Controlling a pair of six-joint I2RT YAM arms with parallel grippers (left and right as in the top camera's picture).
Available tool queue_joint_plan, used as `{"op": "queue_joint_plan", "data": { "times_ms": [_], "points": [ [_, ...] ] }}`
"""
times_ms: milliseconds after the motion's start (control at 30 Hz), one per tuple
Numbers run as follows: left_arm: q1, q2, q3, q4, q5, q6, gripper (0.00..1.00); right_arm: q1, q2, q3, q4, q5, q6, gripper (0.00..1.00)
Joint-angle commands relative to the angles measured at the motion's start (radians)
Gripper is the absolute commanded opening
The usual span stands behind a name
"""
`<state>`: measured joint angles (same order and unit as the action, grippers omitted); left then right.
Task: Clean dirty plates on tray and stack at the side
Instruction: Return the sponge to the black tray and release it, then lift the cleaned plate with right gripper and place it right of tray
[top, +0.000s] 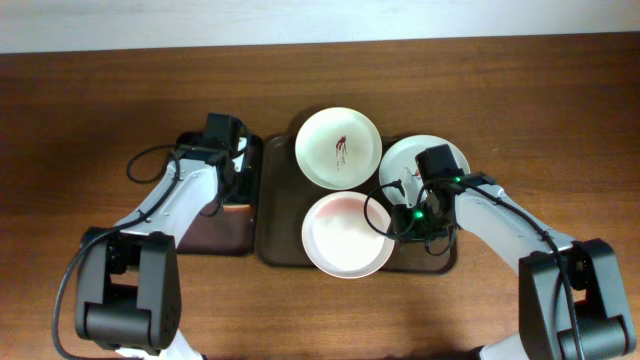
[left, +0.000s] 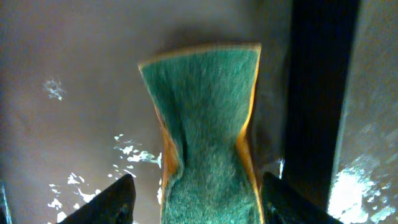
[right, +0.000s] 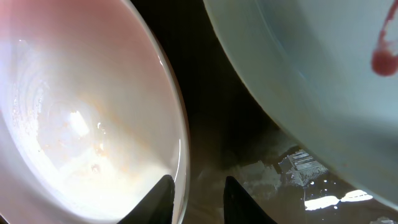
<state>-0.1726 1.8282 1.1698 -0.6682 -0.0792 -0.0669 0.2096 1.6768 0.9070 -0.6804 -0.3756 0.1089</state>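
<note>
Three white plates sit on the dark-brown tray (top: 278, 190). The back plate (top: 338, 148) carries a dark-red smear. The right plate (top: 408, 158) lies partly under my right arm, and its red smear (right: 384, 57) shows in the right wrist view. The front plate (top: 345, 238) looks wiped and faintly pink, and it overhangs the tray's front edge. My right gripper (top: 392, 222) (right: 198, 186) straddles that plate's right rim (right: 181, 155), one finger inside and one outside, not yet gripping it. My left gripper (top: 232, 185) (left: 198, 182) hangs open over the green-and-orange sponge (left: 205, 124), fingers clear of its sides.
The sponge lies on a smaller dark tray (top: 205, 235) left of the brown tray. Wet patches glint on both trays. Bare wooden table (top: 90, 120) surrounds everything, with both arm bases near the front edge.
</note>
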Motion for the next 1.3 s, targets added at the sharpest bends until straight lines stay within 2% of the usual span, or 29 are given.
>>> {"op": "queue_joint_plan", "data": {
  "times_ms": [0,133,333,400,567,600,700,767,900,933,967,1067,1100,1133,1200,1267],
  "points": [
    [0.003,0.005,-0.054,0.031,-0.003,0.008,0.64,0.006,0.011,0.012,-0.002,0.009,0.004,0.28],
    [0.003,0.005,-0.079,0.093,0.023,0.008,0.65,0.006,0.011,0.012,-0.004,0.009,0.004,0.28],
    [0.003,0.005,-0.089,0.1,0.035,0.008,0.59,0.006,0.011,0.012,-0.008,0.009,0.004,0.28],
    [0.003,0.005,-0.089,0.098,0.038,0.008,0.54,0.006,0.011,0.012,-0.008,0.009,0.004,0.28],
    [0.003,0.006,-0.09,0.084,0.042,0.008,0.51,0.006,0.011,0.012,-0.008,0.009,0.004,0.28],
    [0.003,0.006,-0.09,0.082,0.042,0.008,0.46,0.006,0.011,0.012,-0.009,0.009,0.004,0.28],
    [0.003,0.006,-0.12,0.078,0.042,0.008,0.16,0.006,0.011,0.012,-0.016,0.009,0.004,0.27],
    [0.003,0.006,-0.147,0.08,0.038,0.008,0.0,0.006,0.011,0.012,-0.016,0.009,0.004,0.24],
    [0.004,-0.003,-0.153,0.063,-0.001,0.008,0.0,0.006,0.011,0.013,-0.018,0.009,0.004,0.1],
    [0.004,-0.013,-0.146,0.05,-0.012,0.008,0.11,0.006,0.011,0.013,-0.019,0.009,0.004,0.05],
    [0.004,-0.033,-0.135,0.038,-0.016,0.008,0.28,0.006,0.011,0.015,-0.019,0.01,0.004,0.04],
    [0.004,-0.095,-0.122,0.035,-0.014,0.008,0.53,0.006,0.004,0.032,-0.02,0.009,0.001,0.04],
    [0.004,-0.133,-0.121,0.034,-0.011,0.008,0.72,0.006,-0.008,0.039,-0.023,0.01,0.0,0.04],
    [0.004,-0.158,-0.121,0.031,-0.01,0.008,0.82,0.006,-0.022,0.044,-0.023,0.01,0.0,0.04],
    [0.004,-0.183,-0.121,0.025,-0.002,0.008,0.95,0.006,-0.063,0.055,-0.023,0.012,0.0,0.04],
    [0.004,-0.183,-0.122,0.019,0.024,0.008,0.96,0.008,-0.121,0.059,-0.023,0.041,0.0,0.04]
  ]
}}
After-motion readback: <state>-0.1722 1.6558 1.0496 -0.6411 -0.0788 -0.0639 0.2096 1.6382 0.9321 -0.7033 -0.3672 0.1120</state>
